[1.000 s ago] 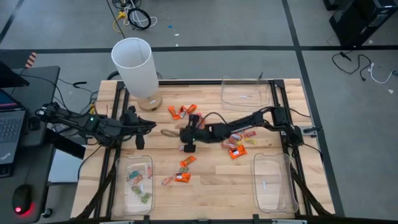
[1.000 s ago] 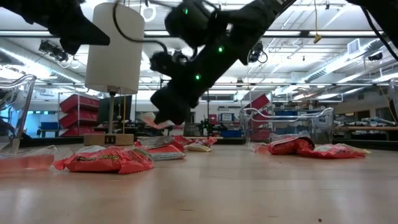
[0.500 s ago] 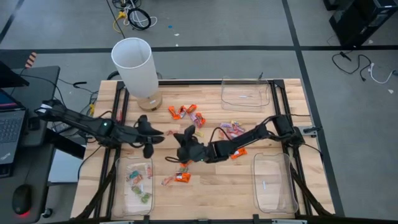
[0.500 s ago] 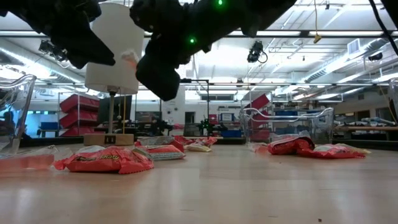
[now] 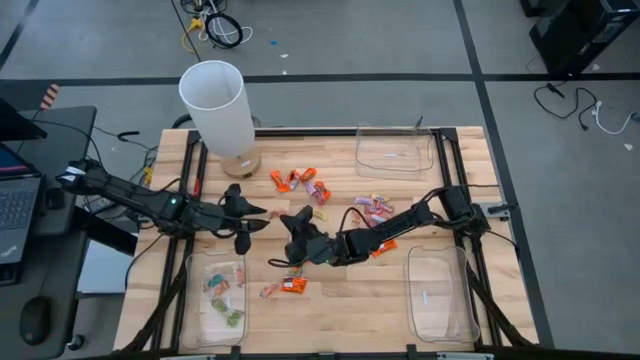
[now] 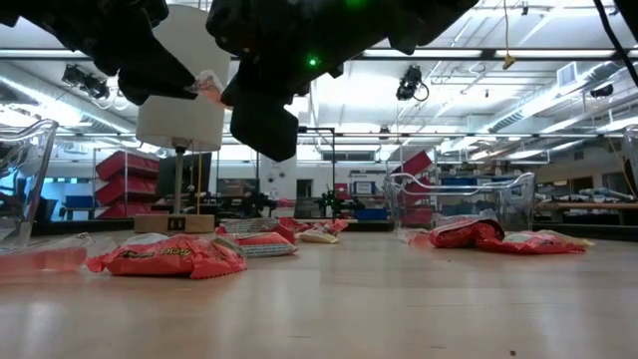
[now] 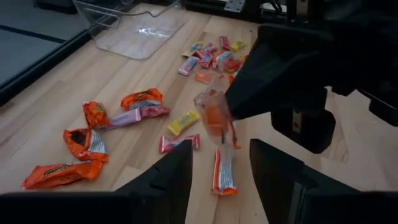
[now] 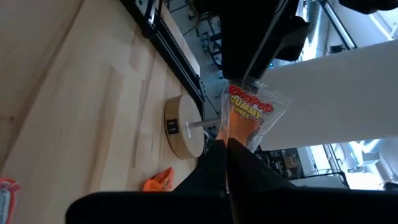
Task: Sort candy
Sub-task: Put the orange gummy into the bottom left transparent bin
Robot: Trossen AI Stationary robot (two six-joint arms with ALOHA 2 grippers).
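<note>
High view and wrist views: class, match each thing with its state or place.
Things
1. tall white cylindrical lamp
2. left gripper
3. right gripper
4. clear rectangular plastic tray at the table's near left

States or places
A. open, holding nothing
B. holds several pale wrapped candies
C. stands at the table's far left corner
D. shut on an orange sweet in a clear wrapper, lifted off the table

Pairs: 1-C, 2-A, 3-D, 4-B

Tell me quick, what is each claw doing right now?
Left gripper: open, empty, facing the candy.
Right gripper: shut on a wrapped candy, held above the table.
</note>
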